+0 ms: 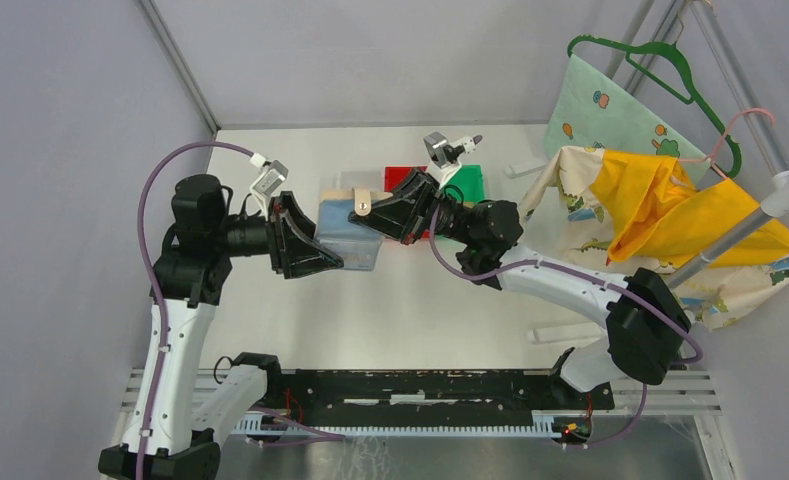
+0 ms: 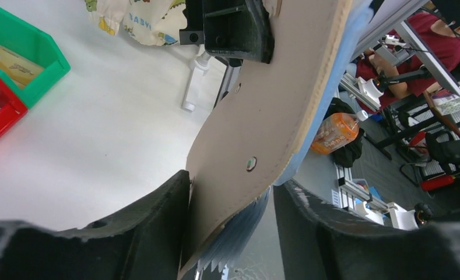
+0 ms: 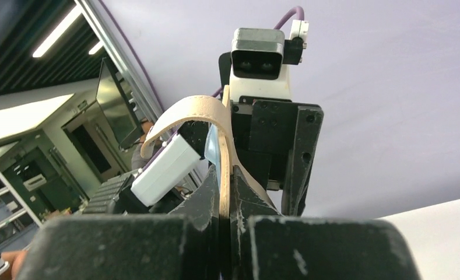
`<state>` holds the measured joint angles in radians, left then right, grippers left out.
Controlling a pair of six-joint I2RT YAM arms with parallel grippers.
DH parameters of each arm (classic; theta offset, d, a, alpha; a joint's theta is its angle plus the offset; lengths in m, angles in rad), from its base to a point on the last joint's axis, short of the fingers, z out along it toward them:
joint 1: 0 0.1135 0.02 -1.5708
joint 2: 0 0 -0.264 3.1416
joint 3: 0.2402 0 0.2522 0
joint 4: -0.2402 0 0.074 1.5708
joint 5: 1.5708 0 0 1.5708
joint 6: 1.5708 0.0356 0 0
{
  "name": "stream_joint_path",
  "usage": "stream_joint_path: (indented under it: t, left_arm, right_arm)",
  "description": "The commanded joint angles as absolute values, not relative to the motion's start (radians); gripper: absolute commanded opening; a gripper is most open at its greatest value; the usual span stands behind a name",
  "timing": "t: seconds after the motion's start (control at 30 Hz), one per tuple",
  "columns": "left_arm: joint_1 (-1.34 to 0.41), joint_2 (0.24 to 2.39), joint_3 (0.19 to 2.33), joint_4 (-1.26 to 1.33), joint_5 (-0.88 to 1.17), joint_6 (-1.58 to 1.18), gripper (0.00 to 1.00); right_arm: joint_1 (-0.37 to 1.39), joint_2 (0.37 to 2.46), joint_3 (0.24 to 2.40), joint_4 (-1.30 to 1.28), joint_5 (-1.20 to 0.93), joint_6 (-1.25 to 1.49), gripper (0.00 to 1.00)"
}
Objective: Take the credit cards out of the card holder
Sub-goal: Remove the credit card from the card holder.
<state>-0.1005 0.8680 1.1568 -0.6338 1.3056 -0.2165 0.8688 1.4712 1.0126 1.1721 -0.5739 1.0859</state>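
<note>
The beige card holder (image 1: 353, 238) hangs in the air between my two grippers, above the table's far middle. My right gripper (image 1: 372, 212) is shut on its beige flap (image 3: 224, 146), which curls up from the closed jaws. My left gripper (image 1: 315, 248) is open around the holder's other end. In the left wrist view the holder (image 2: 262, 116) rests against one finger (image 2: 151, 233), with its clear sleeves (image 2: 239, 233) fanned out in the gap. The other finger (image 2: 344, 233) stands apart from it. A gold-tan card (image 2: 10, 64) lies in the green bin (image 2: 41, 46).
A white bin (image 1: 342, 182), a red bin (image 1: 400, 177) and the green bin (image 1: 470, 180) stand in a row behind the grippers. At the right a rack (image 1: 760, 215) carries yellow and patterned cloths and a green hanger (image 1: 670, 70); its white foot (image 2: 193, 81) stands on the table.
</note>
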Motion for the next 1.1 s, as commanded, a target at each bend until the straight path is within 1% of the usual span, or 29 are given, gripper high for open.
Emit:
stream_joint_path:
  t: [0.0,0.03,0.13,0.2,0.23,0.27,0.3,0.37,0.43,0.5,0.63,0.8,0.93,1.07]
  left_arm:
    - [-0.101,0.851,1.142,-0.592,1.338,-0.212,0.53]
    - [-0.101,0.85,1.14,-0.591,1.336,-0.213,0.48]
    - [-0.102,0.849,1.134,-0.591,1.309,-0.211,0.25]
    - [-0.101,0.854,1.137,-0.591,1.278,-0.203,0.11]
    - [-0.102,0.859,1.143,-0.607,1.267,-0.181,0.07]
    - [-0.102,0.867,1.158,-0.64,1.262,-0.144,0.05]
    - [-0.102,0.875,1.173,-0.673,1.259,-0.098,0.04]
    - [-0.102,0.891,1.199,-0.723,1.242,-0.036,0.03]
    - [-0.102,0.91,1.212,-0.764,1.237,0.013,0.02]
    - [-0.102,0.919,1.222,-0.785,1.234,0.049,0.02]
    - [-0.102,0.94,1.251,-0.84,1.228,0.096,0.02]
    - [-0.102,0.965,1.276,-0.932,1.233,0.184,0.02]
    - [-0.102,0.994,1.311,-1.071,1.207,0.334,0.02]
    - [-0.104,1.019,1.335,-1.159,1.172,0.44,0.02]
  right_arm:
    - [0.897,1.438,0.983,1.322,-0.434,1.106,0.0]
    - [0.904,1.432,0.965,1.328,-0.41,1.092,0.0]
    - [0.912,1.415,0.931,1.327,-0.384,1.062,0.02]
    - [0.91,1.394,0.913,1.29,-0.399,1.018,0.11]
    - [0.907,1.376,0.91,1.235,-0.418,0.969,0.16]
    - [0.903,1.357,0.91,1.17,-0.437,0.907,0.22]
    - [0.898,1.339,0.915,1.082,-0.454,0.839,0.3]
    - [0.891,1.313,0.942,0.914,-0.5,0.713,0.41]
    - [0.888,1.305,0.997,0.72,-0.536,0.579,0.48]
    - [0.889,1.308,1.041,0.577,-0.562,0.464,0.52]
    - [0.888,1.335,1.156,0.306,-0.606,0.278,0.55]
    - [0.889,1.377,1.285,0.098,-0.631,0.103,0.54]
    - [0.889,1.409,1.394,-0.06,-0.668,0.009,0.54]
    - [0.891,1.451,1.503,-0.214,-0.693,-0.103,0.47]
